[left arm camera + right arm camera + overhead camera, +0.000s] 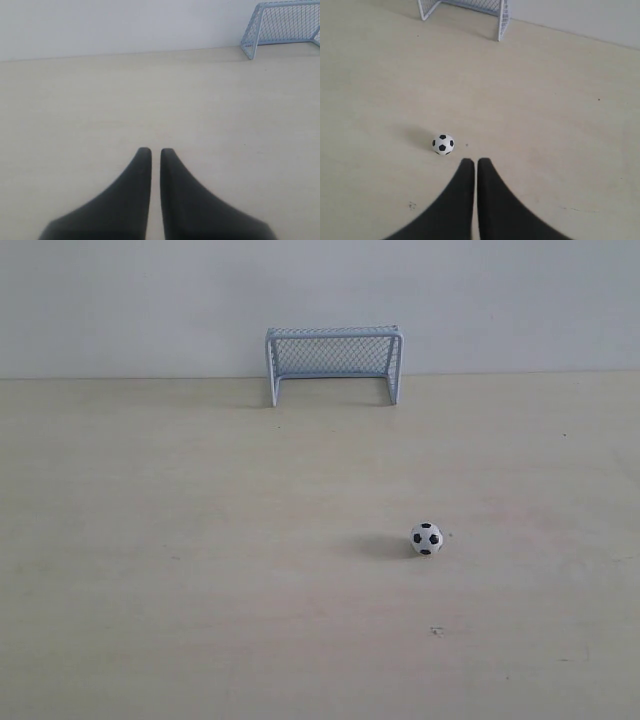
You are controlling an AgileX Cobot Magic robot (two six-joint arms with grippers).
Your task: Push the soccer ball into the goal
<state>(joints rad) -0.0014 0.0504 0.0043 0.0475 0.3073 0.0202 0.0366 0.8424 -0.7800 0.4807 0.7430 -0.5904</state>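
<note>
Soccer ball (426,538) lies on the pale counter (180,560), right of centre in the exterior view, well apart from the goal (335,365) at the upper middle. Left pincer (155,150) and right pincer (472,161) are both drawn together and empty; the ball sits near the right one's tips.
</note>
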